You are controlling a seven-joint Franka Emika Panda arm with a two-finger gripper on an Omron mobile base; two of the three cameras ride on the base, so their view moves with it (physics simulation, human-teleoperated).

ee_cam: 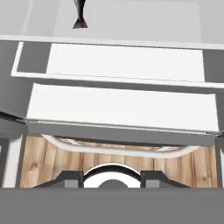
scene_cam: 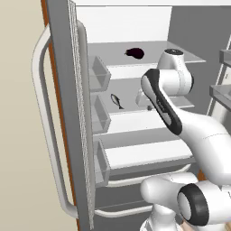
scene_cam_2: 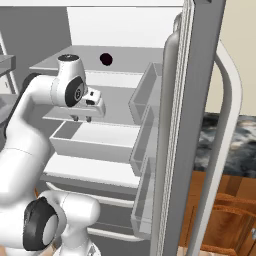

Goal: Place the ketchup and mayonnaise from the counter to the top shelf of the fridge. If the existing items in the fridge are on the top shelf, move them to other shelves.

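The ketchup and the mayonnaise are out of view. The fridge stands open in front of me. A dark eggplant (scene_cam: 135,53) (scene_cam_2: 105,59) lies on the top shelf (scene_cam: 180,56). On the middle shelf (scene_cam: 126,106) lies a small dark fish (scene_cam: 117,101) (ee_cam: 80,13). My gripper (scene_cam_2: 82,119) (scene_cam: 147,107) hangs at the front of the middle shelf, pointing down, right of the fish. Its fingers stand apart, open, with nothing between them.
The left door (scene_cam: 67,113) is swung wide, with stacked clear bins (scene_cam: 99,74) and a long curved handle (scene_cam: 43,126). The right door (scene_cam_2: 190,125) also carries bins (scene_cam_2: 147,95). An open white drawer (scene_cam_2: 95,142) sits under my hand. Wood floor (ee_cam: 48,162) shows below.
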